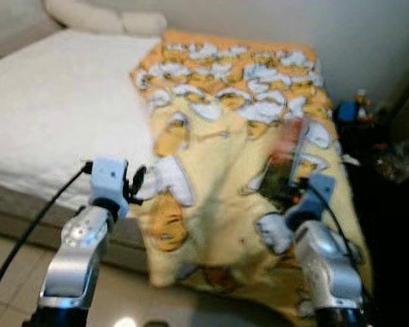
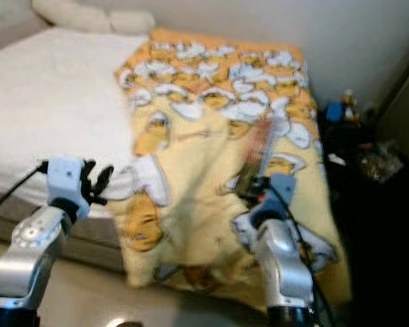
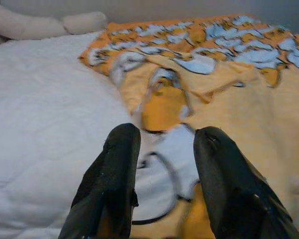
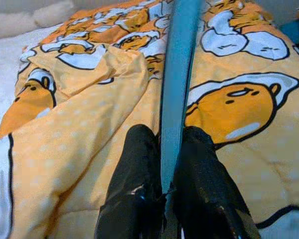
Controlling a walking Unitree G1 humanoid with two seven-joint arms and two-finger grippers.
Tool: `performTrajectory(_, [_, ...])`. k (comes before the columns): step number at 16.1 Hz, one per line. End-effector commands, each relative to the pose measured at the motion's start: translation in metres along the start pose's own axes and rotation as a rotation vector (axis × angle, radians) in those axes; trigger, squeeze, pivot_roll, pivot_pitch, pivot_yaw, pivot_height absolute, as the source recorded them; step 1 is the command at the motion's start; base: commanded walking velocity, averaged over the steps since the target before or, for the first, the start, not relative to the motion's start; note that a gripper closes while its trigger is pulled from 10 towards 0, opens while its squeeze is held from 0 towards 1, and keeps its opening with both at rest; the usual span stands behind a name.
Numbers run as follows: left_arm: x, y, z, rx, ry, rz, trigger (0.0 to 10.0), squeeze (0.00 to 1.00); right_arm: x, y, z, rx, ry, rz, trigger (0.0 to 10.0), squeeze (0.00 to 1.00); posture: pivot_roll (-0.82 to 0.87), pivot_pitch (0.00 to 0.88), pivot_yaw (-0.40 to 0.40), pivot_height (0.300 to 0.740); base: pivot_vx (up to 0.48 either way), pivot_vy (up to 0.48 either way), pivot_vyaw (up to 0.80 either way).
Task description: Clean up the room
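A bed (image 1: 48,109) with a white sheet was seen ahead of both arms, its right half covered by a yellow cartoon-print blanket (image 1: 225,157) whose lower edge hung over the bed's foot toward the tiled floor (image 1: 13,272). Bare sheet lay open to the left of the left gripper (image 3: 162,149), whose two black fingers (image 3: 114,169) were spread apart with nothing between them; beyond their tips lay the blanket's left edge where it met the sheet. The left arm was raised at the foot of the bed, wrist level with the mattress edge, a black cable trailing from it.

The right gripper (image 4: 164,154) was pressed together on a thin flat book or packet (image 4: 178,74), held edge-on and reaching forward from the fingertips above the blanket; from the head views it appeared blurred, with reddish and dark print (image 1: 286,163). The right arm was bent upward over the blanket's lower right part. To the right of this gripper, a dark cluttered area (image 1: 382,157) bordered the bed. Pillows (image 1: 102,17) lay at the far end by the wall.
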State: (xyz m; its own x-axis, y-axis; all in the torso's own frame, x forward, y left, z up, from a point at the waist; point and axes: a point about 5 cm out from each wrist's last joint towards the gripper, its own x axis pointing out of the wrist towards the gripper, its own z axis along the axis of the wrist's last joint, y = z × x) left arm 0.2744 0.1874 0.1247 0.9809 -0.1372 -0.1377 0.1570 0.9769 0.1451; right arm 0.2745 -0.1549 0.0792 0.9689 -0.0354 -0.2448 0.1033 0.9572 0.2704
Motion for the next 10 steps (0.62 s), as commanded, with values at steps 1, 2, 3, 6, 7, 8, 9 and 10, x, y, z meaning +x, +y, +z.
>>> performTrajectory(1, [-0.0009, 0.0085, 0.0016, 0.014, 0.0, 0.026, 10.0, 0.0, 0.0024, 0.0149, 0.01, 0.007, -0.046, 0.052, 10.0, 0.0, 0.1, 0.0, -0.027, 0.74, 0.0, 0.48, 0.0])
performTrajectory(2, [-0.0008, 0.0086, 0.0018, 0.018, -0.001, 0.023, 10.0, 0.0, 0.0025, 0.0149, 0.01, 0.007, -0.046, 0.051, 10.0, 0.0, 0.1, 0.0, -0.027, 0.74, 0.0, 0.48, 0.0])
performTrajectory(3, [-0.0006, 0.0082, 0.0022, 0.024, -0.002, 0.018, 10.0, 0.0, 0.0025, 0.0145, 0.0098, 0.01, -0.046, 0.049, 10.0, 0.0, 0.1, 0.0, -0.026, 0.74, 0.0, 0.48, -0.8])
performTrajectory(6, [-0.0001, 0.0067, 0.0035, 0.026, -0.007, 0.012, 10.0, 0.0, 0.0024, 0.0134, 0.0093, 0.024, -0.043, 0.036, 10.0, 0.0, 0.09, 0.0, -0.025, 0.74, 0.0, 0.474, -0.8])
performTrajectory(7, [0.0001, 0.0065, 0.0037, 0.027, -0.007, 0.01, 10.0, 0.0, 0.0024, 0.0132, 0.0093, 0.024, -0.043, 0.035, 10.0, 0.0, 0.09, 0.0, -0.024, 0.74, 0.0, 0.48, -0.8])
performTrajectory(8, [0.0004, 0.0066, 0.0037, 0.028, -0.007, 0.01, 10.0, 0.0, 0.0023, 0.0128, 0.009, 0.024, -0.042, 0.034, 10.0, 0.0, 0.1, 0.0, -0.024, 0.74, 0.0, 0.48, -0.8])
performTrajectory(9, [0.0007, 0.0071, 0.0037, 0.028, -0.007, 0.01, 10.0, 0.0, 0.0025, 0.013, 0.0088, 0.023, -0.042, 0.034, 10.0, 0.0, 0.09, 0.0, -0.023, 0.74, 0.0, 0.48, -0.8])
performTrajectory(10, [0.0012, 0.0072, 0.0041, 0.028, -0.01, 0.012, 10.0, 0.0, 0.0023, 0.0123, 0.009, 0.024, -0.044, 0.03, 10.0, 0.0, 0.1, 0.0, -0.019, 0.74, 0.0, 0.48, -0.8])
